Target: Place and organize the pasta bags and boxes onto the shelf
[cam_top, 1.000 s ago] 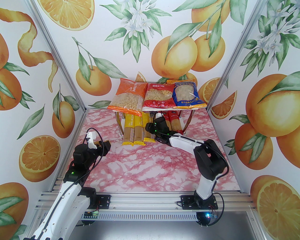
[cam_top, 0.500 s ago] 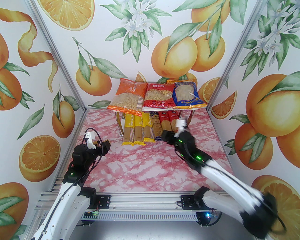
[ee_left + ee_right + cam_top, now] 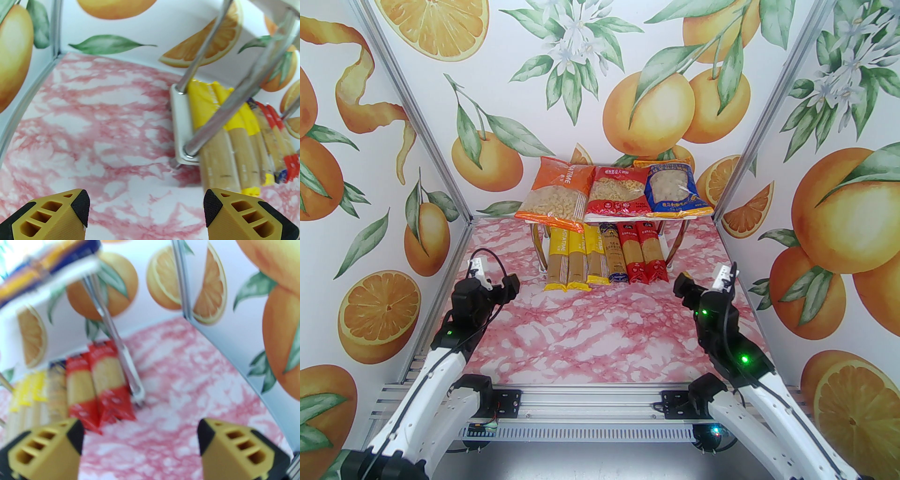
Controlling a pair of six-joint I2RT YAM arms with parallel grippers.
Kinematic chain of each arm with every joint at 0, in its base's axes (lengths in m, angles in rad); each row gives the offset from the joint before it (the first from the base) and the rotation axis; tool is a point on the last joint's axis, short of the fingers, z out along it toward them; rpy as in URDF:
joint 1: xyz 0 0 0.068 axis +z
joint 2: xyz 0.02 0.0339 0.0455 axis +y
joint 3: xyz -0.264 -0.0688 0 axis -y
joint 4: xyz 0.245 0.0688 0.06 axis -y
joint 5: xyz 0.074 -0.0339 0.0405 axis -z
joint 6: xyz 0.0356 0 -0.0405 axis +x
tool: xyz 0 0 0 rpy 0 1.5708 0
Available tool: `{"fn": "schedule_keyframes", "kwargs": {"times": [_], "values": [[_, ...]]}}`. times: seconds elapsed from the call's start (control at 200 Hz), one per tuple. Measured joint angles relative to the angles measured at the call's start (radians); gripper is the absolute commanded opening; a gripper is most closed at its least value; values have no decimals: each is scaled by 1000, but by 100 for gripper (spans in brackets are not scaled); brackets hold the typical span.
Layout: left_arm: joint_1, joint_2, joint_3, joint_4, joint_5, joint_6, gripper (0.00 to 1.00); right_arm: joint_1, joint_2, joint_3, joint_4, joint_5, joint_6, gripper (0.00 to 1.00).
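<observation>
The shelf [image 3: 677,243] stands at the back centre. On its top board lie three bags side by side: orange [image 3: 555,190], red [image 3: 618,192] and blue [image 3: 675,190]. On the lower board [image 3: 181,131] several pasta boxes lie in a row: three yellow [image 3: 574,262], one dark blue [image 3: 615,255], two red [image 3: 644,253]. My left gripper [image 3: 513,286] hovers open over the table, left of the shelf's front, nothing between its fingers [image 3: 58,211]. My right gripper [image 3: 682,286] is open and empty too, just right of the red packs [image 3: 98,380].
Pink marbled tabletop [image 3: 590,337] spreads between the arms and the shelf. Orange-print walls with aluminium posts [image 3: 461,206] close in on the left, back and right. The chrome shelf legs [image 3: 211,126] slant outward near both grippers.
The right arm has pulled back from the lower tier to the near right, uncovering the dark blue and red packs. Both grippers' jaws have spread wider. The left gripper rose slightly.
</observation>
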Motion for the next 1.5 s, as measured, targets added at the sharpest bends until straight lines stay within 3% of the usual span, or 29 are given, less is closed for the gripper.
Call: {"fn": "schedule_keyframes", "kwargs": {"times": [0.225,0.58,0.716,1.041,1.161,1.351,1.496], "values": [[-3,26,-25,200,-135,63,100,-37,39,-32,14,-7,-10,100],[-3,172,-145,527,-307,285,100,-130,47,-98,86,-103,-10,100],[-3,290,-171,662,-306,340,100,-142,82,-110,126,-134,-9,100],[-27,744,-172,1041,-301,459,100,-191,140,-118,176,-163,-14,100],[-47,772,-176,1103,-290,487,100,-221,135,-154,229,-163,-16,100],[-46,846,-216,1336,-226,526,100,-266,136,-185,261,-163,-17,100],[-55,873,-258,1389,-193,552,100,-292,137,-190,306,-178,-34,100]]}}
